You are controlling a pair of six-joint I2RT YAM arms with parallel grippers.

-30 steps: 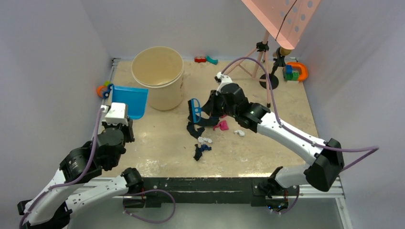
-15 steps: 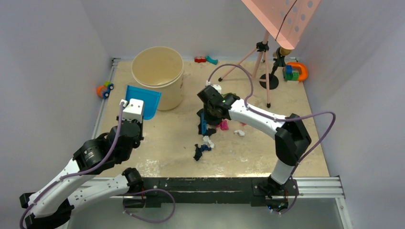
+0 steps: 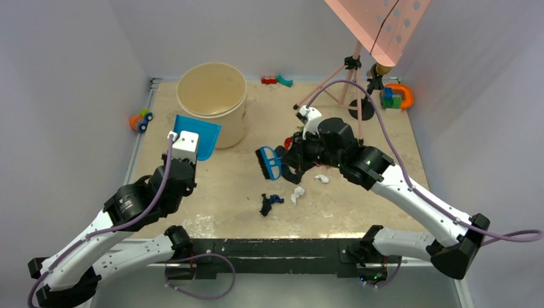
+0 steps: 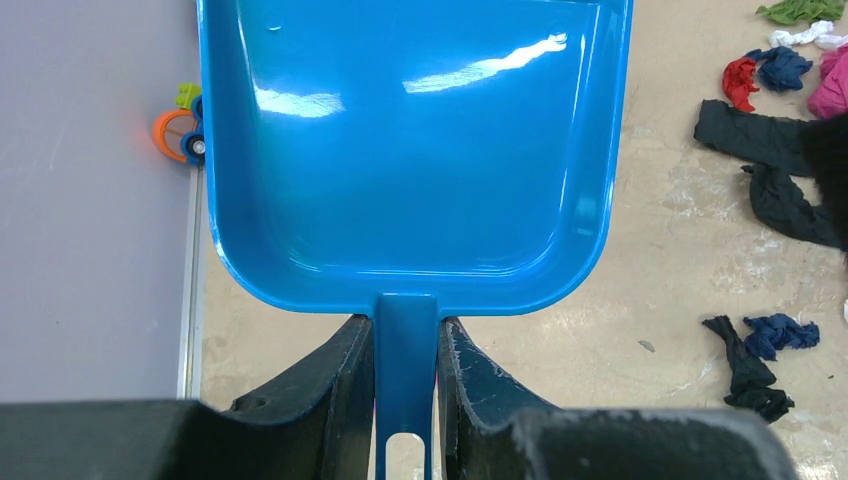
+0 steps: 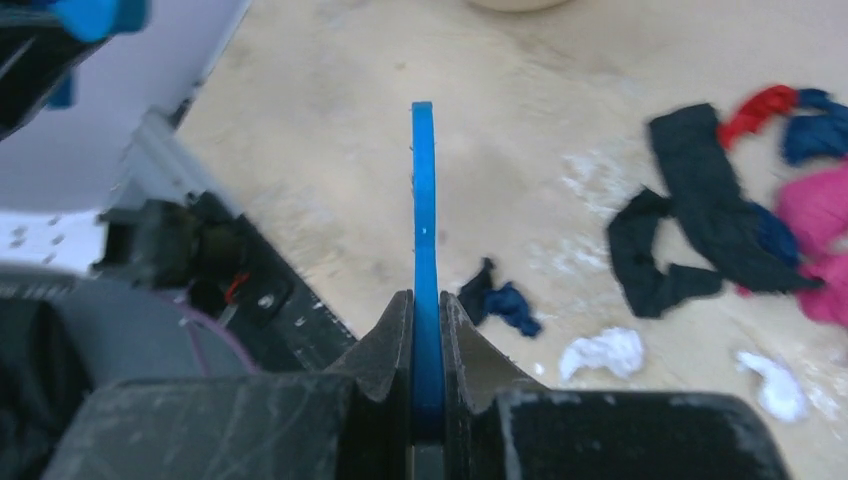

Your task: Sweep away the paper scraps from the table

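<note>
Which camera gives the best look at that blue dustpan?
The left wrist view: the dustpan fills it, empty, its handle pinched by the left gripper. The top view shows only part of it beside the bucket, beyond the gripper. The right wrist view shows at most a blurred blue corner.

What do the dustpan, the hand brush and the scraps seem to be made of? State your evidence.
Dustpan: likely hard plastic, glossy blue; sharp light reflections on a smooth tray.
Hand brush: probably the same blue plastic, with dark bristles; too small to be sure.
Paper scraps: matt, crumpled wads, seemingly paper, though the black strips could be fabric.
</note>
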